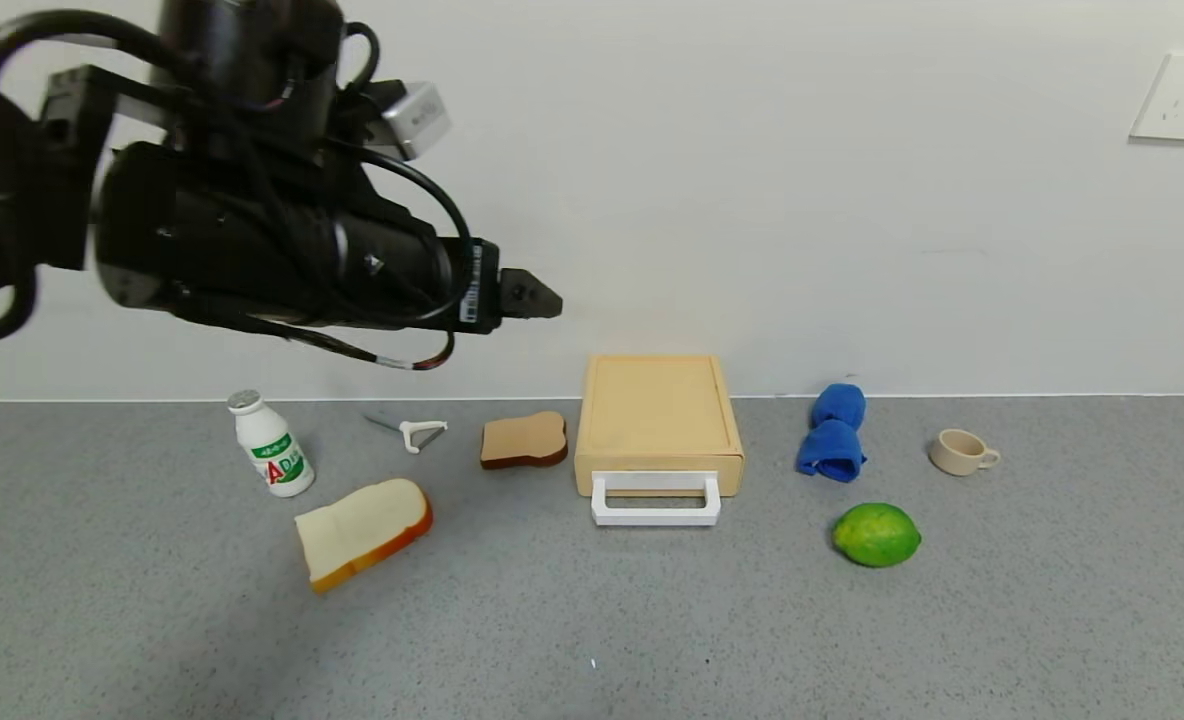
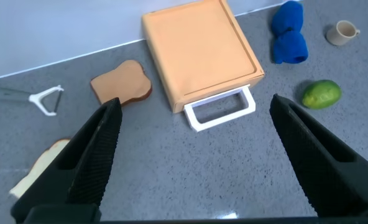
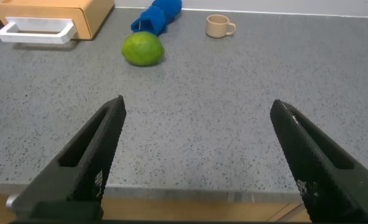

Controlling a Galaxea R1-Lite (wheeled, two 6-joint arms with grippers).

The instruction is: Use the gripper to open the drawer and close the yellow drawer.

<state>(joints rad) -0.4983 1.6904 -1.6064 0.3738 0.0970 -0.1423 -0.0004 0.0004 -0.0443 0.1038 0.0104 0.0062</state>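
Spanning the lower half of the head view, the grey speckled table (image 1: 592,640) is carrying every item. The left gripper (image 1: 537,296) is hanging high in the upper left of the frame, well above the table, its tip pointing right; in the left wrist view (image 2: 193,155) its fingers (image 2: 94,155) are standing spread wide apart, holding nothing, with the drawer showing between them farther off. The right gripper (image 3: 196,155) is not showing in the head view; its wrist view has its fingers (image 3: 87,158) likewise spread wide, hovering over bare table with nothing between them.

The drawer (image 1: 658,415) is sitting at frame centre against the back wall, its tray looking pushed in, and its white handle (image 1: 656,500) is jutting toward the camera. Lower left of centre, a pale bread slice (image 1: 362,532) is lying flat; a browner bread slice (image 1: 523,440) is resting just left of the drawer, apart from it. At the left, a white bottle (image 1: 272,455) is standing upright. Right of the drawer, a blue cloth (image 1: 833,432) is lying bunched, with a green lime (image 1: 876,534) near it toward the camera. At far right, a beige cup (image 1: 960,452) is standing upright. Between bottle and brown slice, a white peeler (image 1: 414,433) is lying.
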